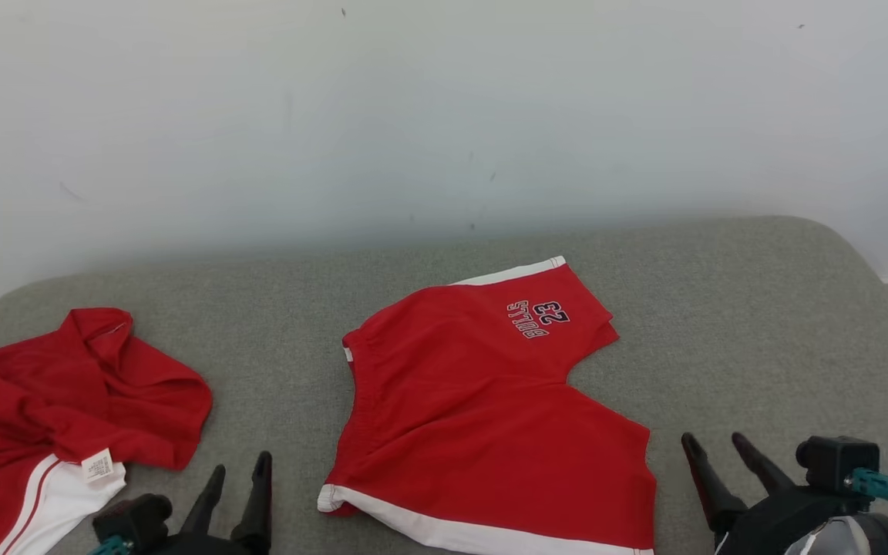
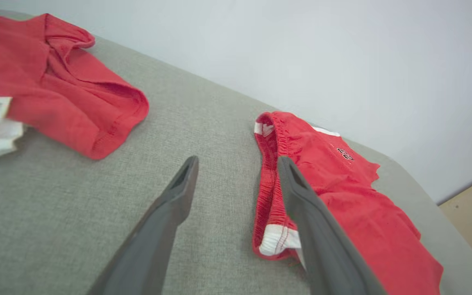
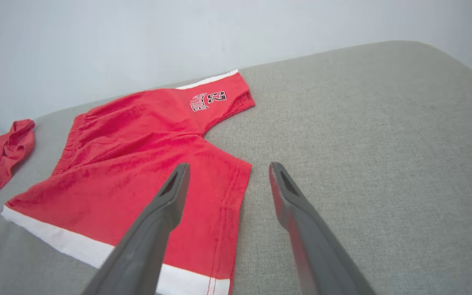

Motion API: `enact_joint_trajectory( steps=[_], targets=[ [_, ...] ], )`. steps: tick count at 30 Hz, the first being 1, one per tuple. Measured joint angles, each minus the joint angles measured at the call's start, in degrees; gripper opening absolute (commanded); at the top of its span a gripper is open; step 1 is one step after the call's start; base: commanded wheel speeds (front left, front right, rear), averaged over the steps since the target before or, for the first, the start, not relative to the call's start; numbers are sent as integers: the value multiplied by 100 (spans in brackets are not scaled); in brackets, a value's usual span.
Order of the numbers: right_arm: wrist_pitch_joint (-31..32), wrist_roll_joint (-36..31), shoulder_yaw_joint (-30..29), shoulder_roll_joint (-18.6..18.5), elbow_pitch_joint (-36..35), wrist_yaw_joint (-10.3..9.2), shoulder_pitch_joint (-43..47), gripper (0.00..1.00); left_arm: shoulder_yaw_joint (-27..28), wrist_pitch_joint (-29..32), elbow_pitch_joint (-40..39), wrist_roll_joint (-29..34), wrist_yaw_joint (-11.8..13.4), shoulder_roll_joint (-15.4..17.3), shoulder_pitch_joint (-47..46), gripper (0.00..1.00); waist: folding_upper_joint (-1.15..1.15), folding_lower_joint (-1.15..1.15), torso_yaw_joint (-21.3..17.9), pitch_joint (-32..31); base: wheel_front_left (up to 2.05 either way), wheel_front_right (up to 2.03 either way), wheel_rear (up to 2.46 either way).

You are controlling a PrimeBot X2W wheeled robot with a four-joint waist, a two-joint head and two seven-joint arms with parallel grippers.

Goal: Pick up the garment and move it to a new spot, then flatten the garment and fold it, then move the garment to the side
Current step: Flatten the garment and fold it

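Red "BULLS 23" shorts (image 1: 482, 408) lie spread flat at the centre of the frame on a grey upholstered surface (image 1: 721, 308), white hem toward the bottom edge. The left gripper (image 1: 240, 462) at lower left and the right gripper (image 1: 712, 439) at lower right both have fingers spread, grasping nothing. A crumpled red shirt (image 1: 43, 393) lies at the far left.

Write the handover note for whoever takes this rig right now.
Open, empty: left end effector by the waistband of the red shorts, right end effector by their near leg hem.
The shorts lie spread flat, unfolded, mid grey cushion; crumpled red top at far left.
Done, apparently: placing, flattening. Left: fold, move aside.
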Motion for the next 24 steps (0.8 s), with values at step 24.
enact_joint_trajectory(
  steps=[24],
  targets=[
    [-1443, 77, -855, 493, -665, -385, 652, 100, 531, 14, -2394, 673, 834, 625, 1379, 100, 0, 0, -14, -289, 0, 0, 0]
  ],
)
